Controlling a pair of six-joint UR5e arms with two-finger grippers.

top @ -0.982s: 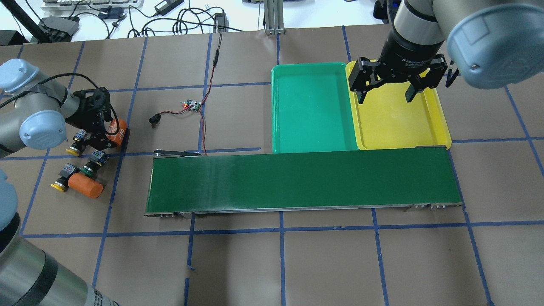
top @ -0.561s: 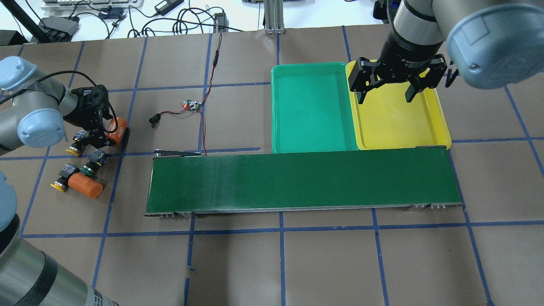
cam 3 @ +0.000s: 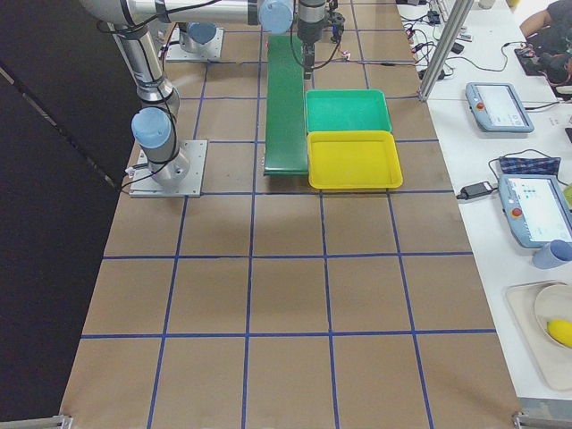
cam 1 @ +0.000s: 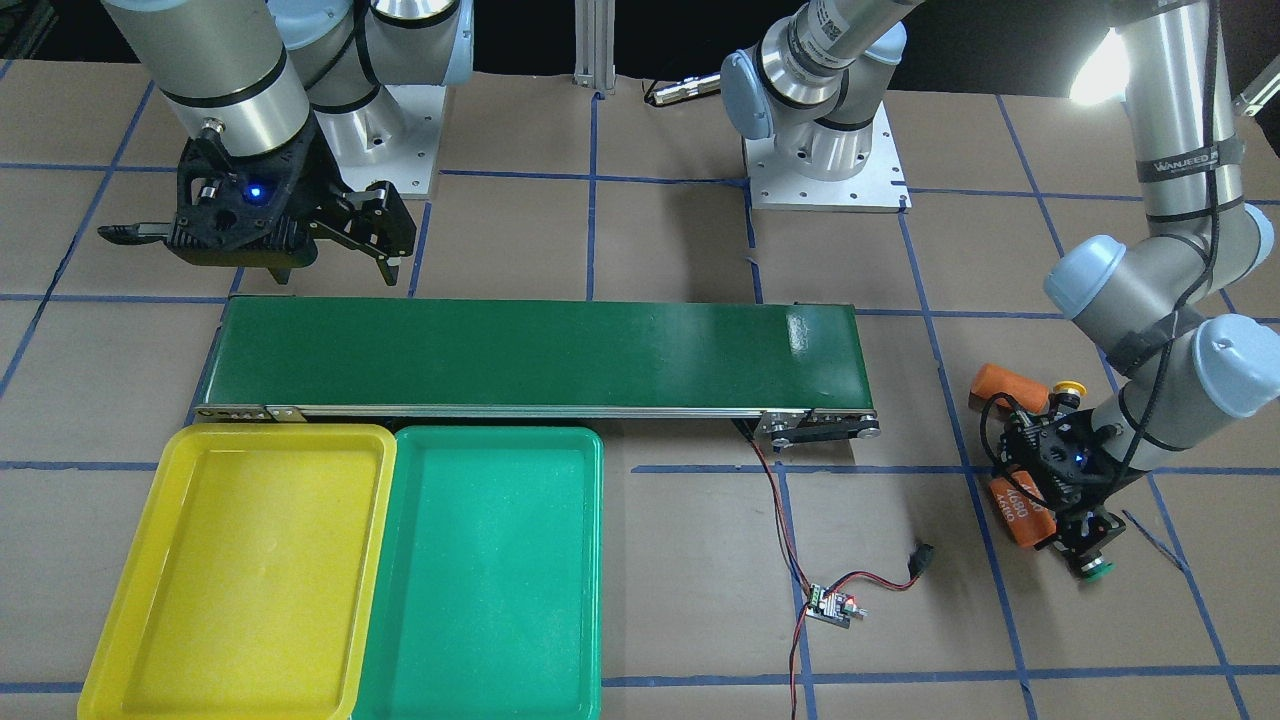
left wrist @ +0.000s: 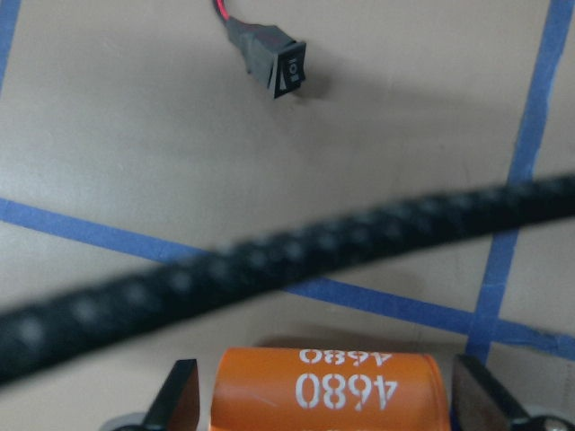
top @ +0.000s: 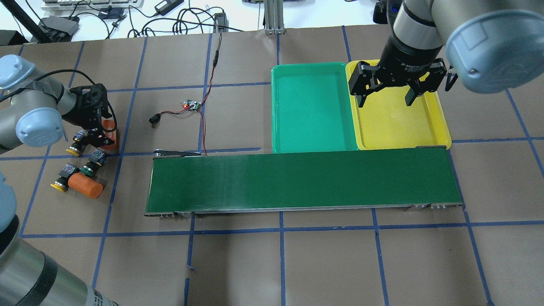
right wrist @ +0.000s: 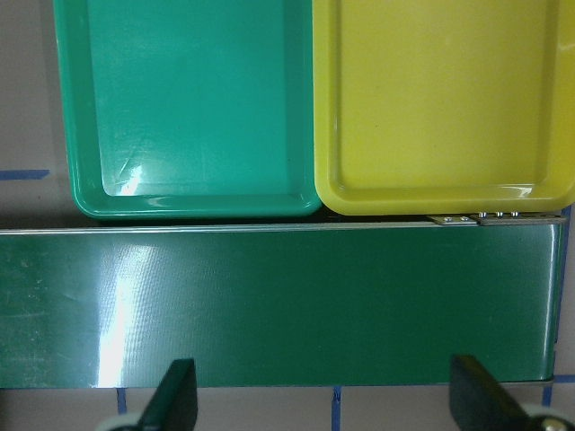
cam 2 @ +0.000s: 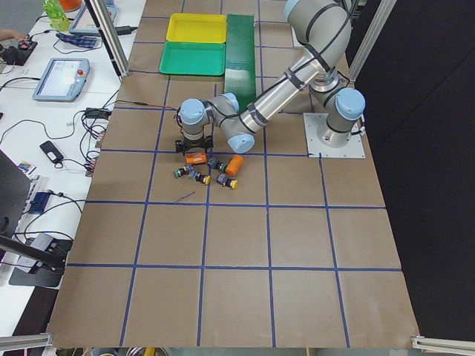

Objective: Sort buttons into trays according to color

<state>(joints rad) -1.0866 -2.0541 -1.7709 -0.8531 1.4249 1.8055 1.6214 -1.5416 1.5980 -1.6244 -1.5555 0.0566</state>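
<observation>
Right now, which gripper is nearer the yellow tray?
Right. The right gripper hangs high above the conveyor belt, beside the yellow tray; the left gripper is past the belt's far end, straddling an orange cylinder.

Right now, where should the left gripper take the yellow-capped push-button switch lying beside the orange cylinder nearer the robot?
Take the yellow-capped switch by its black-and-blue body, coming straight down from above. It lies on its side, and the rounded cap would likely slip. Close the fingers across the body near its rear end, since the orange cylinder crowds the cap end.
</observation>
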